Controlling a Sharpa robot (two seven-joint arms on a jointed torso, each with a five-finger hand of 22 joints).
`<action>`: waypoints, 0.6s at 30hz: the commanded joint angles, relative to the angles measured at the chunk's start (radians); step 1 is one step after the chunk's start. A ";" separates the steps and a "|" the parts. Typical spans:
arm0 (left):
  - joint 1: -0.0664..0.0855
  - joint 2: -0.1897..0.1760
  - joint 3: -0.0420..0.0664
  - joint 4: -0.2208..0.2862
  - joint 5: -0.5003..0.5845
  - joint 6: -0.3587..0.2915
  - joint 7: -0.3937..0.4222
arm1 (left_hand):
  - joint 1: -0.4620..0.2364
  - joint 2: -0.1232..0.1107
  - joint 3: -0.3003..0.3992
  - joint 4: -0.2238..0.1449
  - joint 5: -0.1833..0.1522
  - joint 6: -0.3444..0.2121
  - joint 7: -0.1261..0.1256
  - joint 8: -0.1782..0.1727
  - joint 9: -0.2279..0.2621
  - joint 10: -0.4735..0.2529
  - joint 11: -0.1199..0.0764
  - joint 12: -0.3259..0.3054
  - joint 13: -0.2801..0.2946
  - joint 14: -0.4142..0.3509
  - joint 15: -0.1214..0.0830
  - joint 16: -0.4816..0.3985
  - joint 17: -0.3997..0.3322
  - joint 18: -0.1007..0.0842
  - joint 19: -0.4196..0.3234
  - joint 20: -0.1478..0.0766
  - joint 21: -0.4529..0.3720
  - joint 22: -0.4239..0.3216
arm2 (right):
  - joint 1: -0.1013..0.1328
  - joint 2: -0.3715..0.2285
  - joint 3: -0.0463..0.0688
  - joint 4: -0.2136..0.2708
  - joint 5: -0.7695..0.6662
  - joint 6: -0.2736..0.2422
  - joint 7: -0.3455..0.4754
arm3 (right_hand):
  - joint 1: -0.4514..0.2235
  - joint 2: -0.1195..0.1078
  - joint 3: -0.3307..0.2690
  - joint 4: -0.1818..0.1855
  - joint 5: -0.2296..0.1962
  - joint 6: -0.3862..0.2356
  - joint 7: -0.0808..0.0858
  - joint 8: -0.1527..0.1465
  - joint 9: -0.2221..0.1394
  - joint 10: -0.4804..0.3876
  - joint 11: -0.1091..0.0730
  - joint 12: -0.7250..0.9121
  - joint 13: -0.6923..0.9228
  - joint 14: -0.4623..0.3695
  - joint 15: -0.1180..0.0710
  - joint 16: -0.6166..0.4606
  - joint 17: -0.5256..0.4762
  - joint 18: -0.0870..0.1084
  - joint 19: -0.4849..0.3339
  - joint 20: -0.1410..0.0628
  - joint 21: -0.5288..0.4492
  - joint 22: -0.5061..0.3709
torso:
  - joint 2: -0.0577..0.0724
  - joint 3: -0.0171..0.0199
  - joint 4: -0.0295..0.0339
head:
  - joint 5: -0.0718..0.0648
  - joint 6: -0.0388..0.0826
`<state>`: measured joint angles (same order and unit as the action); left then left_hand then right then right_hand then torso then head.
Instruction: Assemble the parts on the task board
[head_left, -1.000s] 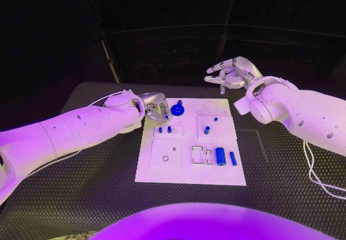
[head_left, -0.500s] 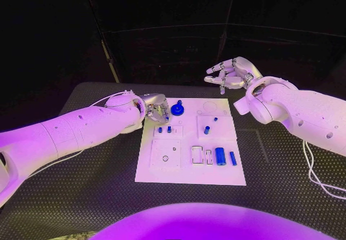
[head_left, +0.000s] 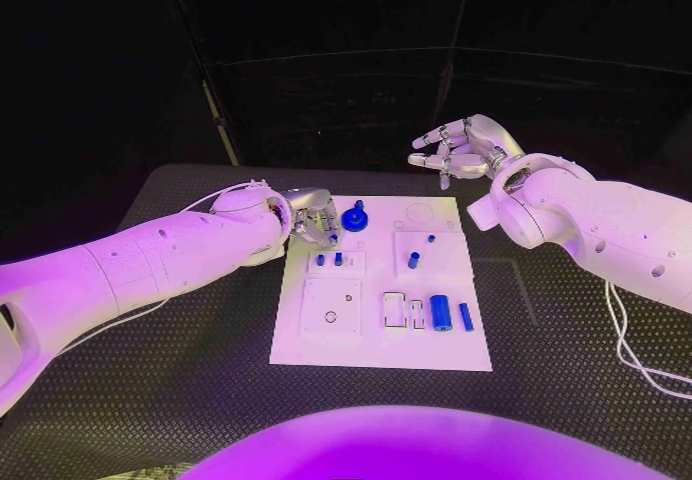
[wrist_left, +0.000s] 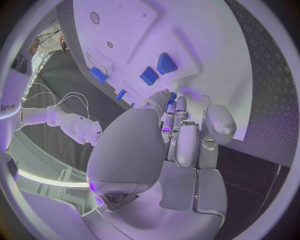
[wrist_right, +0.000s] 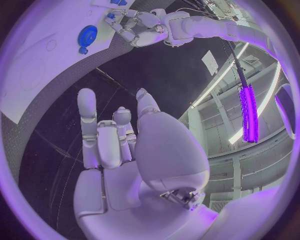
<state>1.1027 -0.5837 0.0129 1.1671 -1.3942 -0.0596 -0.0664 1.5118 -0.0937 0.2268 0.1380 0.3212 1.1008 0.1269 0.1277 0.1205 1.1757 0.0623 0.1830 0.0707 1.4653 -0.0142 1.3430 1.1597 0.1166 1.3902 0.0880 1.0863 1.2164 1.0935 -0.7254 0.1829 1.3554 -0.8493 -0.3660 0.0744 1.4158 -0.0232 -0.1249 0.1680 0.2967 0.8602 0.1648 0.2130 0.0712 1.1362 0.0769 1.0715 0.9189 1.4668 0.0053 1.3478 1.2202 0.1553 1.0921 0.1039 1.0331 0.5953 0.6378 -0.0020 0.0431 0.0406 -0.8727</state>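
Observation:
The white task board (head_left: 329, 345) lies in the middle of the table. On it are a blue gear-like part (head_left: 355, 217), two small blue pegs (head_left: 329, 259), two more pegs (head_left: 414, 261) and a blue cylinder (head_left: 440, 310). My left hand (head_left: 313, 217) hovers over the board's far left corner, beside the gear, with its fingers curled in. A small blue part (wrist_left: 172, 95) shows between its thumb and fingertips. My right hand (head_left: 454, 148) is raised beyond the board's far edge, fingers spread, holding nothing. The left hand (wrist_right: 140, 27) and the gear (wrist_right: 87, 34) stand apart in the right wrist view.
Black textured table (head_left: 173, 380) surrounds the board on all sides. A thin blue bar (head_left: 466, 316) lies next to the cylinder, near rectangular slots (head_left: 394, 309). A cable (head_left: 623, 340) runs along the table at the right.

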 joint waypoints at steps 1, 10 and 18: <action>0.000 0.003 0.000 -0.003 0.005 0.021 -0.009 | -0.010 -0.009 0.007 0.001 -0.007 -0.002 0.003 -0.014 -0.003 0.004 0.005 -0.011 -0.002 0.028 0.001 0.000 -0.002 -0.014 0.002 0.001 0.002 0.001 | 0.002 0.001 0.000 0.001 -0.002 0.005 0.009 | 0.003 0.011 -0.005 0.000 0.005 -0.005 -0.002 0.003 0.000 0.001 -0.002 0.006 0.002 0.020 -0.008 -0.002 0.002 0.015 0.004 0.002 -0.004 0.001 | -0.001 0.0004 0.0002 | 0.000 0.000; 0.000 0.005 0.000 -0.010 0.025 0.010 -0.010 | -0.031 -0.039 0.031 0.011 -0.007 -0.133 0.007 -0.068 -0.048 0.001 0.005 -0.043 -0.001 0.026 0.002 0.001 -0.011 -0.013 -0.004 0.002 0.000 0.008 | 0.001 0.001 0.000 0.000 -0.002 0.007 0.008 | 0.003 0.011 -0.005 0.000 0.005 -0.005 -0.002 0.003 0.000 0.001 -0.002 0.006 0.002 0.020 -0.008 -0.002 0.002 0.015 0.004 0.002 -0.004 0.001 | 0.000 0.0005 0.0004 | -0.001 0.000; -0.001 0.002 0.000 -0.009 0.027 0.006 -0.015 | -0.038 -0.046 0.032 0.013 -0.008 -0.149 0.008 -0.067 -0.053 -0.001 0.008 -0.050 -0.001 0.025 0.003 0.000 -0.015 -0.012 -0.006 0.004 -0.004 0.007 | 0.001 -0.001 -0.001 -0.003 -0.009 0.024 -0.009 | 0.005 0.011 -0.005 -0.002 0.005 -0.006 -0.002 0.004 -0.001 -0.007 -0.002 -0.002 -0.010 0.019 -0.008 -0.004 -0.001 0.016 0.002 0.001 -0.007 -0.004 | -0.001 -0.0001 0.0004 | -0.001 0.000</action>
<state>1.1008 -0.5813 0.0115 1.1565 -1.3769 -0.0529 -0.0744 1.4746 -0.1307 0.2531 0.1501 0.3174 0.9576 0.1341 0.0631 0.0682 1.1735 0.0643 0.1379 0.0707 1.4653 -0.0142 1.3430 1.1461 0.1167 1.3900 0.0882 1.0863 1.2231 1.0929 -0.7261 0.1815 1.3522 -0.8506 -0.3598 0.0717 1.4199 -0.0192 -0.1249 0.1680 0.2967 0.8602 0.1649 0.2130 0.0712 1.1362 0.0769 1.0715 0.9106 1.4668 0.0053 1.3478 1.2190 0.1553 1.0921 0.1038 1.0291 0.5918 0.6370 -0.0015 0.0434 0.0393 -0.8727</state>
